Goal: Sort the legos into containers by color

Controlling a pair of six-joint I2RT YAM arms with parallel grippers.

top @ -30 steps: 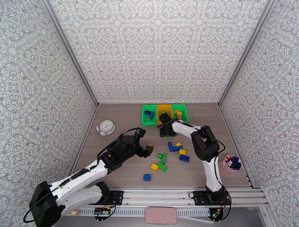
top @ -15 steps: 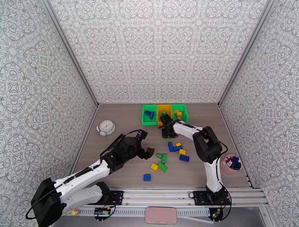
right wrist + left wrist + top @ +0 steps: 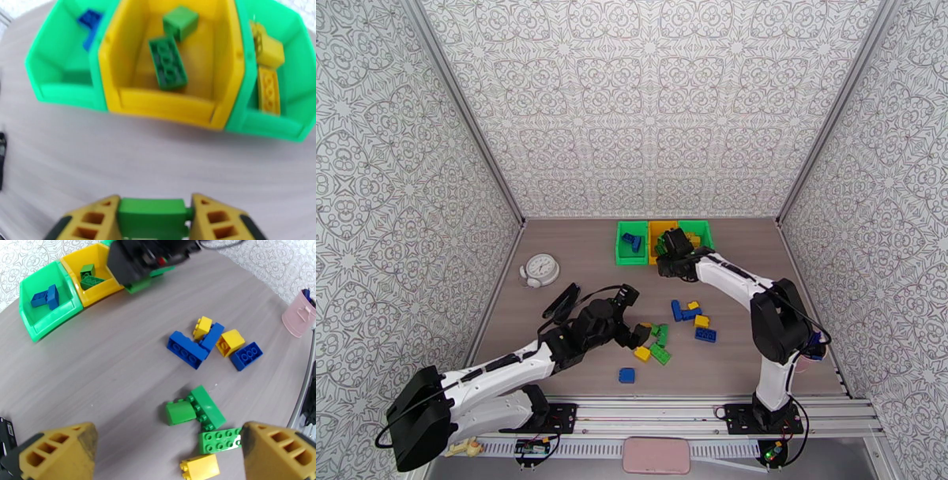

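Legos [image 3: 683,312]: loose bricks in blue, green and yellow are lying in a cluster near the middle of the table [image 3: 577,245]. One blue brick [image 3: 626,375] is sitting apart, nearer and to the left.

Containers [image 3: 621,251]: three bins are standing side by side at the far edge. The left green bin [image 3: 59,90] is holding blue bricks. The yellow bin [image 3: 166,104] in the middle is holding two green ones. The right green bin [image 3: 272,122] is holding yellow ones.

Right arm: it is rising from its base at the near right, bending at a raised elbow and stretching far and leftward to the near side of the yellow bin. The right gripper [image 3: 152,213] is hovering just short of the bins' near walls. Its jaws are drawn narrow and are clamping a green brick [image 3: 152,223] between the yellow fingers [image 3: 94,221].

Left arm: it is lying low, running from the near left corner rightward and away toward the cluster. The left gripper [image 3: 168,445] is hanging over the cluster's near-left part with its jaws spread wide and gripping nothing. In the wrist view, green pieces [image 3: 197,413] and a yellow piece [image 3: 199,467] are lying on the table between its two fingers.

Other items: a white clock [image 3: 541,269] is sitting at the far left of the table. A pink cup [image 3: 298,319] is standing to the right of the cluster.
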